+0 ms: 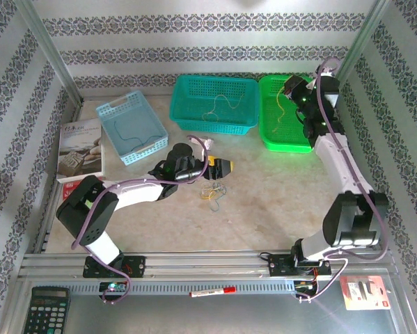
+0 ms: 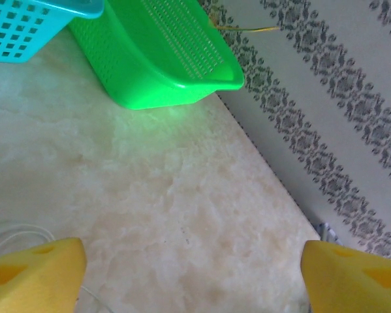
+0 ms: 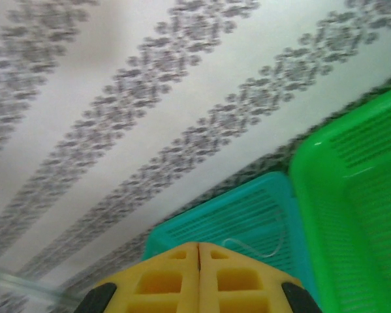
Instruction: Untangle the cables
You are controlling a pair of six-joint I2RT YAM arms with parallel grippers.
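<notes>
Left gripper (image 2: 192, 277) jaws wide, cables (image 1: 213, 189) cut off at wrist view's edge — right gripper (image 3: 198, 261) jaws pressed together.

Three baskets sit along the back of the table (image 1: 278, 209): a light blue basket (image 1: 111, 110) on the left, turned at an angle, a teal basket (image 1: 211, 125) in the middle, and a green basket (image 1: 285, 147) right up against it. A book (image 1: 81, 149) lies flat just beside the blue one. Down at the near edge there's a calculator (image 1: 46, 311) on the left, a red-and-white marker (image 1: 213, 291) in the centre and a red packet (image 1: 363, 292) on the right. Striped, patterned wallpaper (image 1: 194, 52) runs all around.
</notes>
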